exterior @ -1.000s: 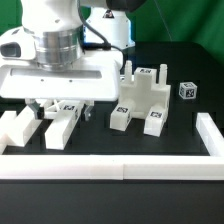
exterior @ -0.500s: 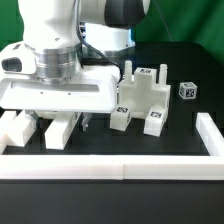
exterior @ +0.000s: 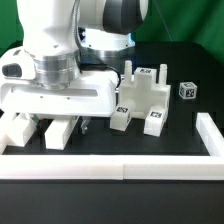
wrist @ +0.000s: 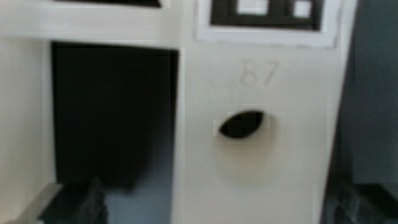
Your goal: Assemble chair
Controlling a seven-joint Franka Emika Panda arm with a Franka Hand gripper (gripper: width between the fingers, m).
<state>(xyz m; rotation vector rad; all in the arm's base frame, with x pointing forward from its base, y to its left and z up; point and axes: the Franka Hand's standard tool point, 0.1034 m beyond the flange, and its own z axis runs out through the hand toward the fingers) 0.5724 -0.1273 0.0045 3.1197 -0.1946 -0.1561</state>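
Under my arm [exterior: 50, 60], at the exterior view's left, two legs of one white part lie side by side. To their right stands the joined chair part [exterior: 140, 100], and further right, apart, sits a small cube [exterior: 187, 91]. The border rail [exterior: 110, 166] runs in front of them all.

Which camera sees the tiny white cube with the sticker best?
The exterior view: the cube stands alone at that view's right, whole and unhidden. The wrist view misses it, showing only a close white piece with a dark hole.
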